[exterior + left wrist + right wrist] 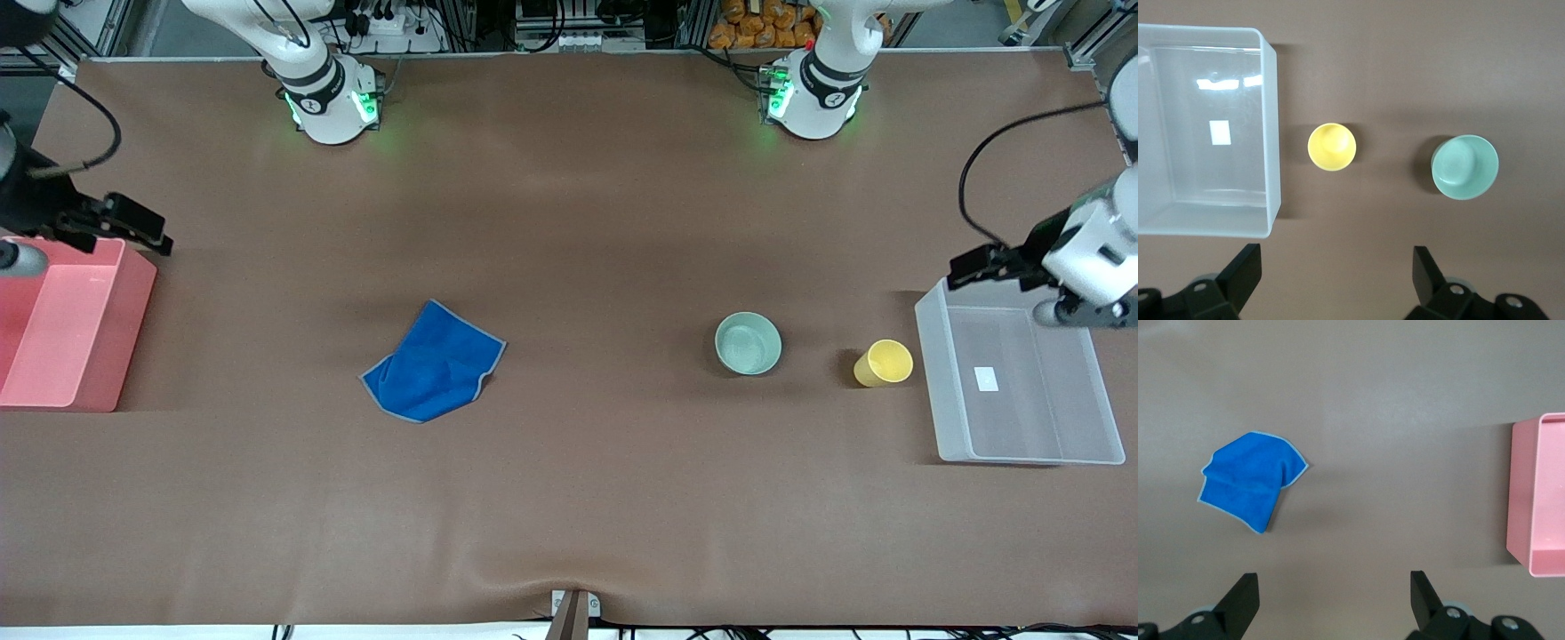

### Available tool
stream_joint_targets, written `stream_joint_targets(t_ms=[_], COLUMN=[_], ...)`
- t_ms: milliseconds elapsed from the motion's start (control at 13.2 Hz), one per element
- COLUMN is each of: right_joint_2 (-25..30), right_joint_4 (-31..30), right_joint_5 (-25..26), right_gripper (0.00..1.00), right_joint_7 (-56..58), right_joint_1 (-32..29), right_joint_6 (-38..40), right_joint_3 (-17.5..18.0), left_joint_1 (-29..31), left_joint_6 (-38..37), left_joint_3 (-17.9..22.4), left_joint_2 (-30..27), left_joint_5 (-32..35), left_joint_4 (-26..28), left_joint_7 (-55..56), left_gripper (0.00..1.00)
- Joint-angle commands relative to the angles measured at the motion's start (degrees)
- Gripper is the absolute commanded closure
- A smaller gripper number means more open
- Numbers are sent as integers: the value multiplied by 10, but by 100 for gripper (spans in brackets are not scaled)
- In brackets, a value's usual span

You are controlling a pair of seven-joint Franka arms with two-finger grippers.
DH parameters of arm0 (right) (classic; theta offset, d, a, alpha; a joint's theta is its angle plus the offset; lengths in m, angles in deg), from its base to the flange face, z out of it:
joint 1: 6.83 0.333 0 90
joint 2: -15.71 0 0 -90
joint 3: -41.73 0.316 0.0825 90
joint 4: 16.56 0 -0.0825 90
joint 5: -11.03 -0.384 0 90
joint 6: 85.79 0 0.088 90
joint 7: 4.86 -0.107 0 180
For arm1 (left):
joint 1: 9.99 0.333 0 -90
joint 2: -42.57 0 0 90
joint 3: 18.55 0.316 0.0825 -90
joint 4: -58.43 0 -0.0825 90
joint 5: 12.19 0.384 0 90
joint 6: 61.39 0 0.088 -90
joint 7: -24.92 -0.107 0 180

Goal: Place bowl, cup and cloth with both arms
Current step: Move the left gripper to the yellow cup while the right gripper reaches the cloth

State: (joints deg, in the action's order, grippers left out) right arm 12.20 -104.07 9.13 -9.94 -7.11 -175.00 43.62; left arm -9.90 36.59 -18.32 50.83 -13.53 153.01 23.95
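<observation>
The mint-green bowl [748,343] stands upright on the brown table toward the left arm's end, and shows in the left wrist view [1465,167]. The yellow cup [885,363] stands beside it, between the bowl and a clear bin; it shows in the left wrist view [1331,147]. The rumpled blue cloth [436,363] lies flat toward the right arm's end and shows in the right wrist view [1248,480]. My left gripper [965,267] [1337,257] is open and empty, up over the clear bin's corner. My right gripper [147,231] [1333,583] is open and empty, up over the pink bin's edge.
A clear plastic bin [929,373] [1271,133] sits at the left arm's end of the table, with nothing in it but a white label. A pink bin [107,356] [1521,487] sits at the right arm's end. The arms' green-lit bases [333,102] [809,98] stand at the table's top edge.
</observation>
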Motion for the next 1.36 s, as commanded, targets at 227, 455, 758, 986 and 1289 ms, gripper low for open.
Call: stream_joint_targets(t_ms=[227, 455, 758, 986, 1289], right_joint_2=[-66, -101, -167, -214, -240], right_joint_4=[-25, -24, -25, -30, -76], right_joint_5=[-3, -3, -3, -1, -1], right_gripper=[0, 0, 0, 0, 0], right_joint_7=[-51, -112, -213, -291, -374], right_joint_1=[34, 58, 80, 86, 86], right_joint_6=[-69, -97, -168, -227, -315], right_joint_3=[-1, -1, -1, -2, -2], left_joint_1=[5, 10, 13, 19, 23], left_joint_6=[166, 210, 265, 274, 312], left_joint_3=[2, 5, 6, 6, 6], left_joint_2=[28, 69, 114, 130, 143], left_joint_5=[-12, -7, -4, -3, 24], left_joint_4=[109, 110, 110, 113, 140], left_joint_7=[2, -4, -6, -7, -7], left_gripper=[0, 0, 8, 18, 27])
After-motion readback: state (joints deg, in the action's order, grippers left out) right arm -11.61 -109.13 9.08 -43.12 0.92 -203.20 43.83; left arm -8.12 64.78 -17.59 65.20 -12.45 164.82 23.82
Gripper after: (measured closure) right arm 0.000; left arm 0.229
